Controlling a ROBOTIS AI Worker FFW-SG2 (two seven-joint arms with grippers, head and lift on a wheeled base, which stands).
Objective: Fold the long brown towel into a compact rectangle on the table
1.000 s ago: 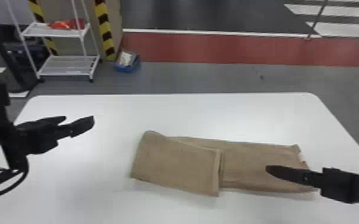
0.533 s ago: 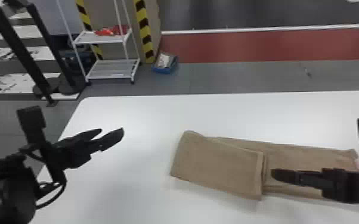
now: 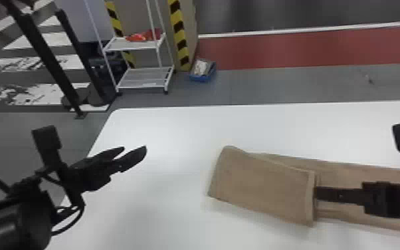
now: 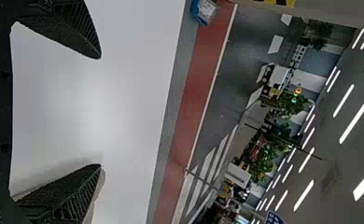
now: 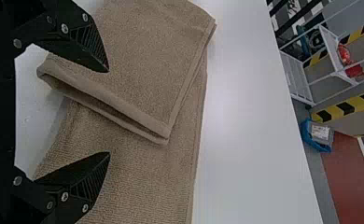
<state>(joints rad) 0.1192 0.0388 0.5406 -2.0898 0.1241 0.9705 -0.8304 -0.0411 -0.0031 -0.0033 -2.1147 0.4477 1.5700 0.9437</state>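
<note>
left arm slanting up from the lower left, left gripper hovering with fingers parted, right gripper pointing inward, its fingers standing apart

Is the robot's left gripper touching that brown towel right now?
Apart. The head view shows it: the left gripper is off to the left of the towel, with white table showing between them.

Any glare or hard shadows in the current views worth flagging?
Head view: pale glow on the table, only a faint, soft shadow along the towel's near edge; left wrist view: bright glare on the tabletop between the fingers of the left gripper, plus glowing ceiling lights; right wrist view: broad sheen beside the towel, darker shade under its folded edge.
</note>
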